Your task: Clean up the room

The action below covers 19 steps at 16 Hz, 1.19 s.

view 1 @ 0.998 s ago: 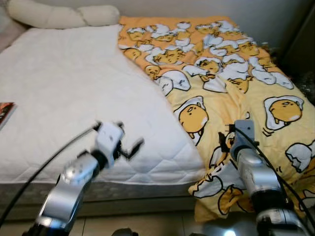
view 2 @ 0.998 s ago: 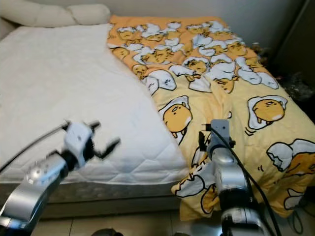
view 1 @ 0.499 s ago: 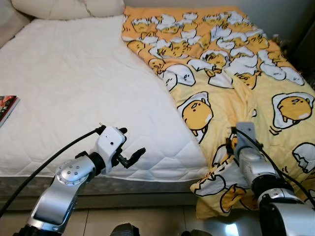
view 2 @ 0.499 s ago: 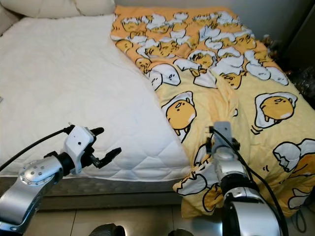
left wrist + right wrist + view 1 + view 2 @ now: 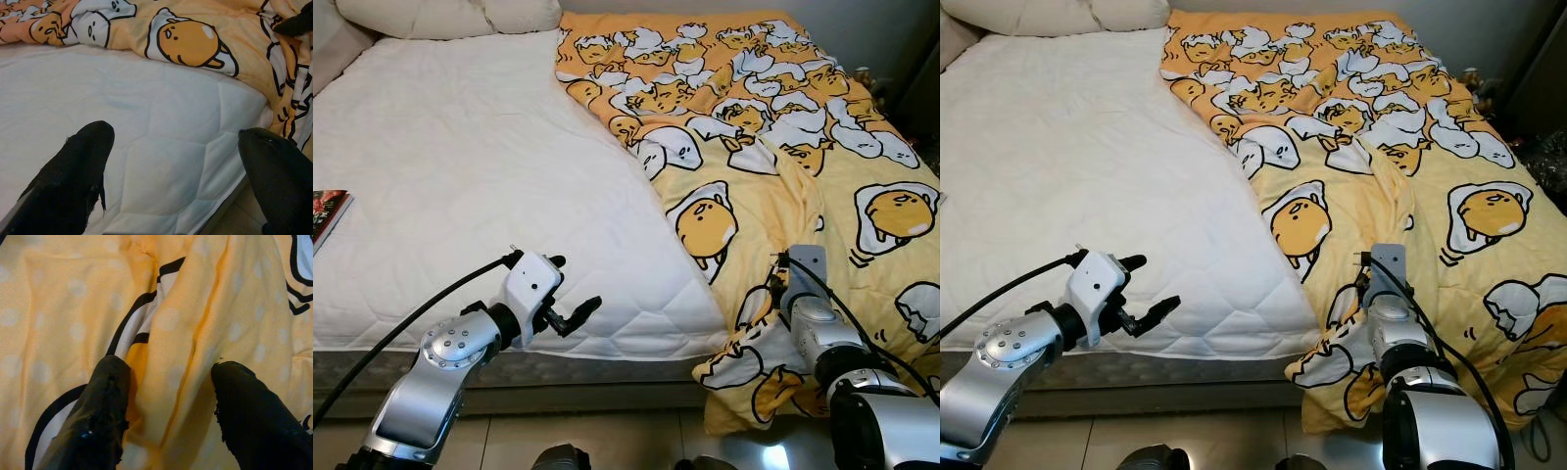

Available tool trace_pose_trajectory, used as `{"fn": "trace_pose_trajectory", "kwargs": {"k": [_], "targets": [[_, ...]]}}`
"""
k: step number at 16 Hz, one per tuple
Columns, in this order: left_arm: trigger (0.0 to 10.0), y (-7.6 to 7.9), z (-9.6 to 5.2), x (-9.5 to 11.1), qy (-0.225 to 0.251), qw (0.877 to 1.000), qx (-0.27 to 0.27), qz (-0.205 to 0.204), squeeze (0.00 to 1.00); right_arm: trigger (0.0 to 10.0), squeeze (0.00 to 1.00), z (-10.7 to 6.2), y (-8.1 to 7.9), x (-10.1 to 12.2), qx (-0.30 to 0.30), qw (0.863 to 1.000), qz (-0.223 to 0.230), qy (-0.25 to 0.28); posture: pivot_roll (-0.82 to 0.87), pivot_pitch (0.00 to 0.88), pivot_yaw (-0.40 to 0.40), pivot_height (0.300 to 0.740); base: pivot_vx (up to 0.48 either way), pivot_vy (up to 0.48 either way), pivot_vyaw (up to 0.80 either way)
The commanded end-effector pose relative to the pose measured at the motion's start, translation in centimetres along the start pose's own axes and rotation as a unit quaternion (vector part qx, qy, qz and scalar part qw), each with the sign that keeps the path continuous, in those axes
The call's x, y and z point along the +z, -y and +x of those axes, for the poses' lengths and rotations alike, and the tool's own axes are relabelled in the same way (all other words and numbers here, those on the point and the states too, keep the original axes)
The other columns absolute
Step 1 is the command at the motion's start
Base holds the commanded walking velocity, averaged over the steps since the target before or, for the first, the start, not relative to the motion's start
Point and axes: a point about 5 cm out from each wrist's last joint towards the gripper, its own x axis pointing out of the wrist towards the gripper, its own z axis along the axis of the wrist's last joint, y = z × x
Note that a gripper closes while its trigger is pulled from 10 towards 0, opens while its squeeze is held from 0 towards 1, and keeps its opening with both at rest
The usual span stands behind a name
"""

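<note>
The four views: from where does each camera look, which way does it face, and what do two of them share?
Left eye view: on the head, facing forward and down at the bed; both silver arms, left gripper over the white mattress.
Right eye view: same scene, shifted slightly.
Left wrist view: along its two spread fingers, over the mattress corner towards the yellow blanket.
Right wrist view: along its fingers, with a blanket fold between them.
Shared: both wrist views show the blanket.

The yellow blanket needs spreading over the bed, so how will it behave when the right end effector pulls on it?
The yellow blanket is probably floppy: it lies in wrinkles and droops over the mattress edge. A fold sits between the right end effector's fingers, so it likely bunches rather than slides flat. It looks thin, probably light.
</note>
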Motion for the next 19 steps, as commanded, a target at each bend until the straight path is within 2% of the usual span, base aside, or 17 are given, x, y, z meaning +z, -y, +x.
{"fn": "trace_pose_trajectory", "kwargs": {"k": [1,19], "targets": [[10.0,0.1,0.0,0.2,0.002,1.000,-0.006,-0.001,0.00,0.0,0.00,0.1,0.4,0.2,-0.002,1.000,0.012,0.000,0.15,0.072,0.030,0.740,0.000,0.000,0.00],[10.0,0.0,0.7,0.5,0.011,1.000,-0.011,-0.004,0.00,0.0,0.00,0.2,1.5,0.4,0.006,0.999,0.041,0.010,0.14,0.046,0.030,0.740,0.000,0.000,0.00]]}}
